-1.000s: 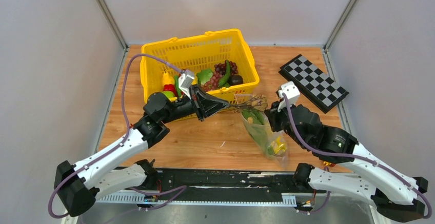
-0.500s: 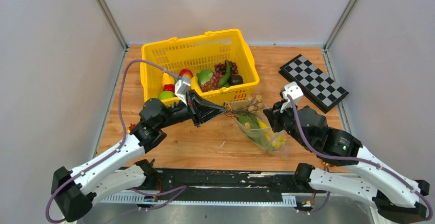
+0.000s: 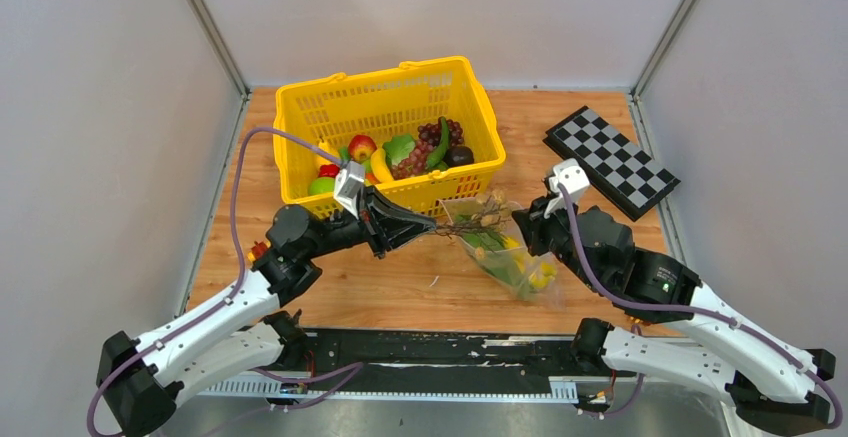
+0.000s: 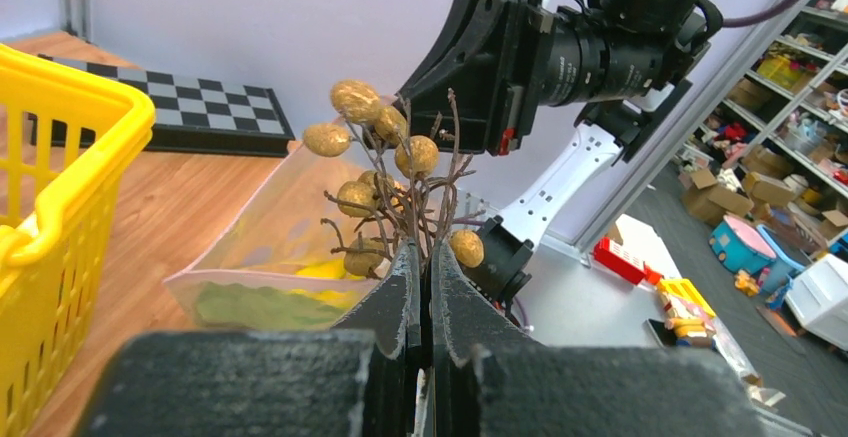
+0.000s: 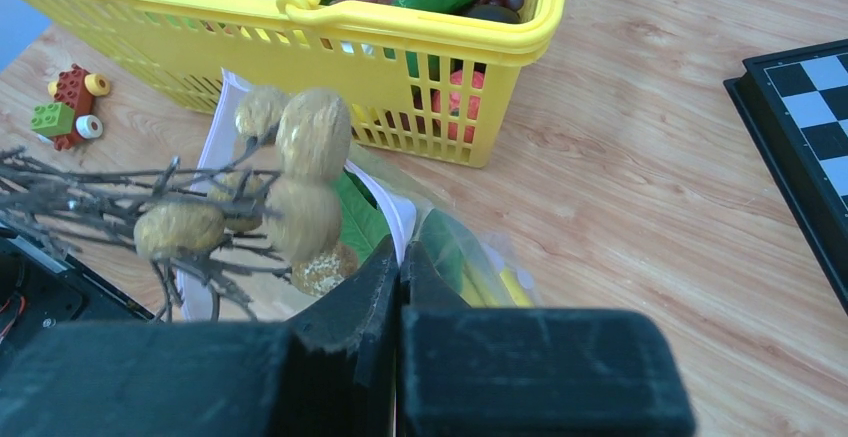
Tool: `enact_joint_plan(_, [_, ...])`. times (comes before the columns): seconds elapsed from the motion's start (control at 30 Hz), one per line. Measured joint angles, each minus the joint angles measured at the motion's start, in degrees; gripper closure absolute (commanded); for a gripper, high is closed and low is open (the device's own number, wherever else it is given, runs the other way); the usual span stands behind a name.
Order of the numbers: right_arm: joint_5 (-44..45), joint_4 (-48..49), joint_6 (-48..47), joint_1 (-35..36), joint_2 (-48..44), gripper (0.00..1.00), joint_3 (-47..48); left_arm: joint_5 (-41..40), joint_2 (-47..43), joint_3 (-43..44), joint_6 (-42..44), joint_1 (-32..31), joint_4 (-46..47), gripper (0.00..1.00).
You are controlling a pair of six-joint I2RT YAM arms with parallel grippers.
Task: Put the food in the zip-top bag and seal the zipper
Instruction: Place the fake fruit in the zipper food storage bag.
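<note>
Left wrist view: my left gripper [image 4: 421, 257] clamps the twig cluster [image 4: 357, 197], probably light and brittle, by its stem; right gripper [image 5: 398, 255] pinches the limp zip-top bag [image 5: 455, 247] at its rim.

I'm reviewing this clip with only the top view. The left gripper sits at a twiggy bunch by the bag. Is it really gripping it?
Observer: Yes. The left wrist view shows the left gripper shut on the stems of the bunch.
Operator: And the right gripper? Its wrist hides the tips from me.
Observer: The right wrist view shows the right gripper shut on the rim of the bag.
Operator: Is the bunch inside yet?
Observer: I can't tell for sure. In the right wrist view it hangs at the bag's open mouth, over a green leaf already inside.
</note>
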Motion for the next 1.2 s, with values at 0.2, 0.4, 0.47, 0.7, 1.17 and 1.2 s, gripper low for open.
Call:
enact_joint_plan(0.2, [1.3,0.4,0.2,0.0,0.0,0.99,-0.2,1.7,-0.6,-1.5,0.9,-0.9,2.5,1.0])
enact_joint_plan(0.4, [1.4,1.4,0.2,0.0,0.0,0.99,-1.0,2.3,-2.1,-1.3,3.3,-1.7,1.6,1.0])
enact_joint_plan(0.47, [1.0,1.6,0.2,0.0,0.0,0.99,-1.0,1.6,-2.0,-1.0,4.5,-1.8,-0.4,1.0])
enact_joint_plan(0.7, [-2.6,2.4,-0.4,0.0,0.0,1.0,-1.2,-0.9,0.9,1.5,7.5,-1.8,-6.3,1.0])
enact_joint_plan(1.17, [-9.5,4.7,-3.1,0.0,0.2,0.99,-2.9,-5.7,5.3,12.9,15.9,-1.8,-19.8,1.0])
enact_joint_plan(1.2, [-9.7,4.9,-3.3,0.0,0.2,0.99,-3.0,-5.6,5.7,12.9,16.1,-1.8,-20.2,1.0])
